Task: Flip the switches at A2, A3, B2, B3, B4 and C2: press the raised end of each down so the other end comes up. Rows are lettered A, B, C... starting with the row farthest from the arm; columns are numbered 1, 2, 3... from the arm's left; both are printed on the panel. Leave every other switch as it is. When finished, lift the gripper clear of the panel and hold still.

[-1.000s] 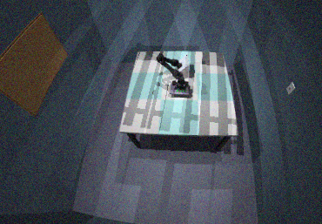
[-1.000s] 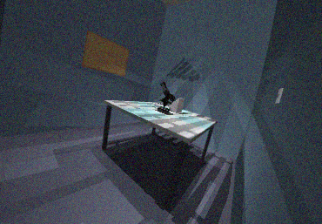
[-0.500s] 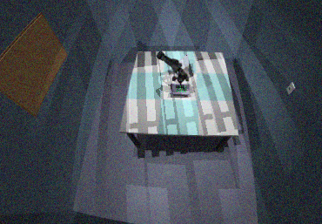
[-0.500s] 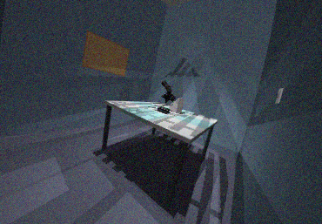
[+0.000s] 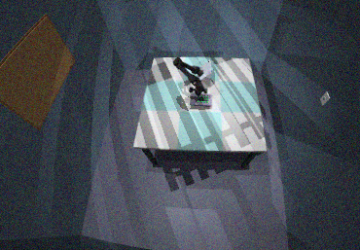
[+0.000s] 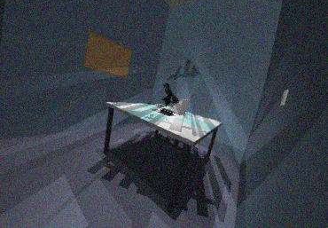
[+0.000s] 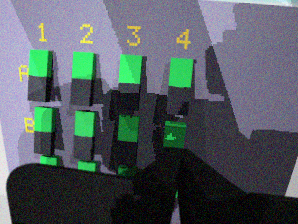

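jaws: we see the black metal-dark gripper [image 5: 197, 92] [image 7: 179, 156] drawn narrow, nothing between its tips.
b4: the green-and-black rectangular switch [image 7: 174, 135] sits right at the tips; we cannot tell whether they touch.
panel: the flat grey switch panel [image 5: 200, 101] [image 7: 260, 165] lies beneath the jaws.
row a: beyond the tips, green halves showing.

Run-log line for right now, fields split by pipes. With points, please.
end effector [image 7: 179, 156]: closed, nothing held | position: low over panel, at switch B4 [image 7: 174, 135] | row C [image 7: 48, 161]: mostly hidden

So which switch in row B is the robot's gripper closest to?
The switch under the 4: the gripper's dark fingers cover its lower end.
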{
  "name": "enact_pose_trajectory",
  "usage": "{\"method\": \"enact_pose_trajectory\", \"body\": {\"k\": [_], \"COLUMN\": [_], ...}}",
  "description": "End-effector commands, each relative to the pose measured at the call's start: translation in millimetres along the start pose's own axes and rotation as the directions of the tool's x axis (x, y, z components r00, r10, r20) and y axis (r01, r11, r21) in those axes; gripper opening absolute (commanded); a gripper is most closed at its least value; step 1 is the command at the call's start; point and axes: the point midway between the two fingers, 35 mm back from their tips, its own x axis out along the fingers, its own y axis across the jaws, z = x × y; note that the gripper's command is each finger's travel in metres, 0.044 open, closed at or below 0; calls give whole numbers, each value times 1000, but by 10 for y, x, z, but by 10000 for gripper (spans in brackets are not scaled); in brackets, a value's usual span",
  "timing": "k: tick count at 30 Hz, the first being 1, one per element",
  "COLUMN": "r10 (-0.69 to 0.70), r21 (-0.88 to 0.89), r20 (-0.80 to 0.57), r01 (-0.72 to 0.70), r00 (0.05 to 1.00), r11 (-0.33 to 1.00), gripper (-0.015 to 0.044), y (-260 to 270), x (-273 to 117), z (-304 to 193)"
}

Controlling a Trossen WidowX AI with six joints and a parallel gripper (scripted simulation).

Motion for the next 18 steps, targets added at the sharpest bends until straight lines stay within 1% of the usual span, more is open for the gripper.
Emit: {"method": "enact_pose_trajectory", "body": {"k": [1, 4, 18], "r10": [-1, -2, -2], "r21": [-17, -17, -17], "r20": [-1, -1, -1], "r01": [1, 2, 2], "r00": [1000, 1000, 1000], "r11": [1000, 1000, 1000], "gripper": [0, 0, 0], "y": [27, 25, 24], "x": [34, 120, 272], "z": [-13, -12, -8]}}
